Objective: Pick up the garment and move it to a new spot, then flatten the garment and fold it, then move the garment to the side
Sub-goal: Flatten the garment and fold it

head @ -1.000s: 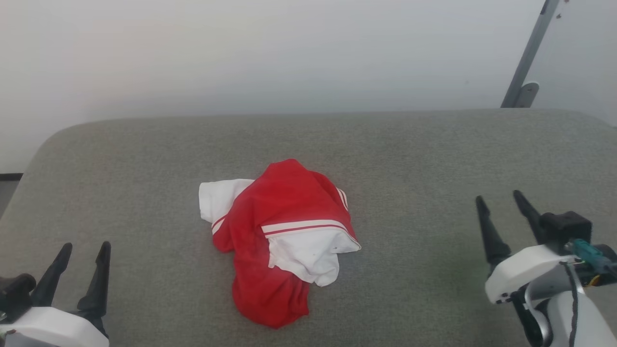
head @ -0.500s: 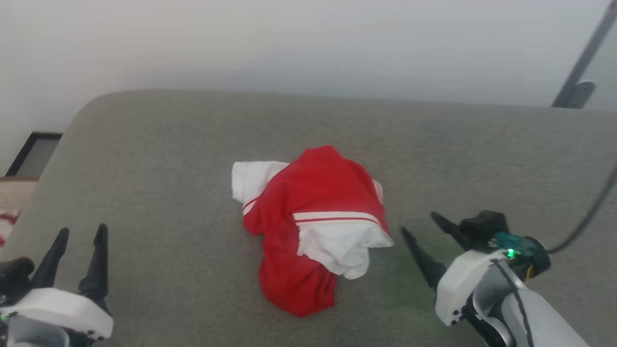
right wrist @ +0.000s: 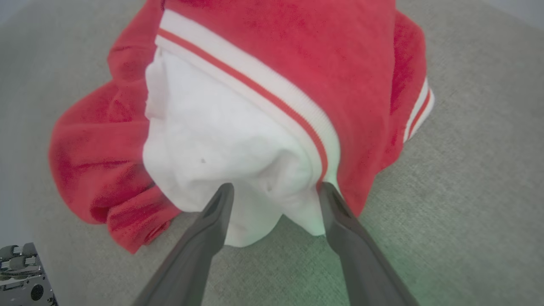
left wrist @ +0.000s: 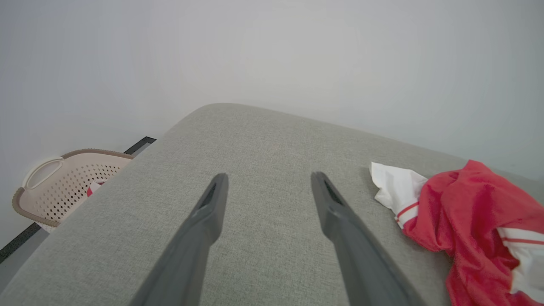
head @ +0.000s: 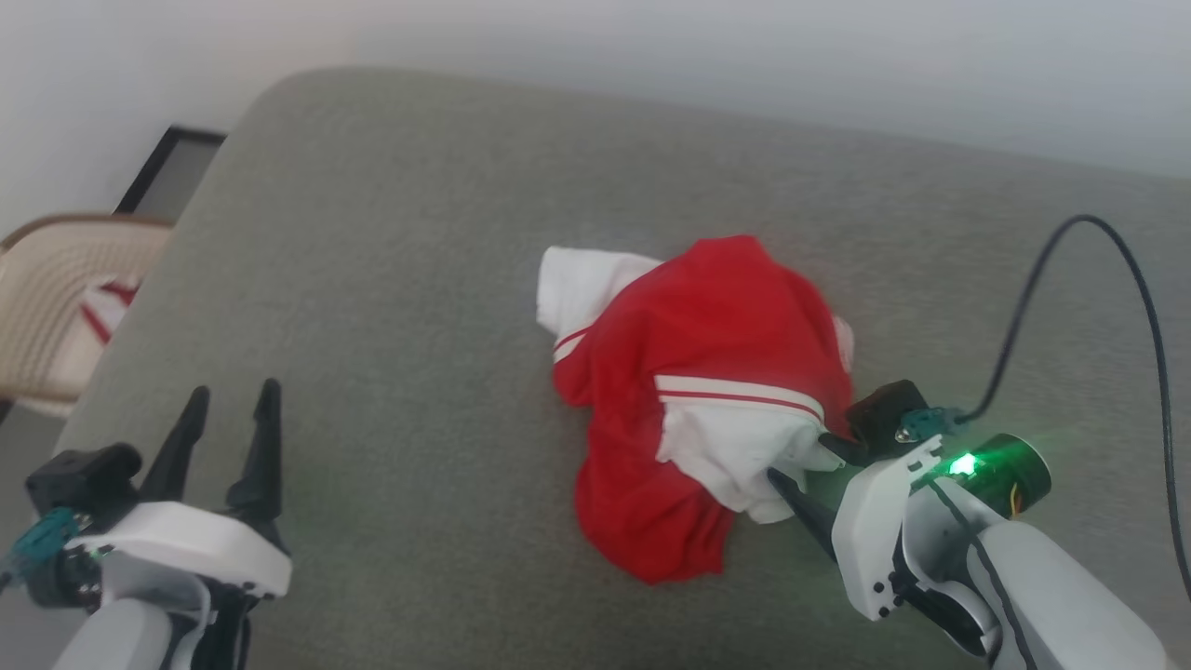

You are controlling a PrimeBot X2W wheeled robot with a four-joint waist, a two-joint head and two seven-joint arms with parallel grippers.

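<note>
Head view: at the far left edge a beige basket (head: 46, 307) stands below the desk (head: 391, 233), with something red and white inside it. At the lower left, the left fingers (head: 263, 437) are spread apart with nothing between them, over bare grey fabric and well apart from the shirt (head: 716, 316). The shirt lies crumpled just right of the frame's middle, red on top, one white part sticking out at its upper left and another at its lower right under a striped band. At the lower right, the right fingers (head: 800, 507) are spread wide, their tips against that lower white part; a green light (head: 963, 462) glows on the wrist behind them and a black cable (head: 1023, 288) loops up to the right. In the left wrist view the basket (left wrist: 63, 187) is at the left, the left fingers (left wrist: 212, 212) point across the empty desk (left wrist: 263, 140), and the shirt (left wrist: 467, 204) is at the right edge. In the right wrist view the right fingers (right wrist: 212, 216) flank a bulge of white cloth on the shirt (right wrist: 276, 63), not closed on it.
</note>
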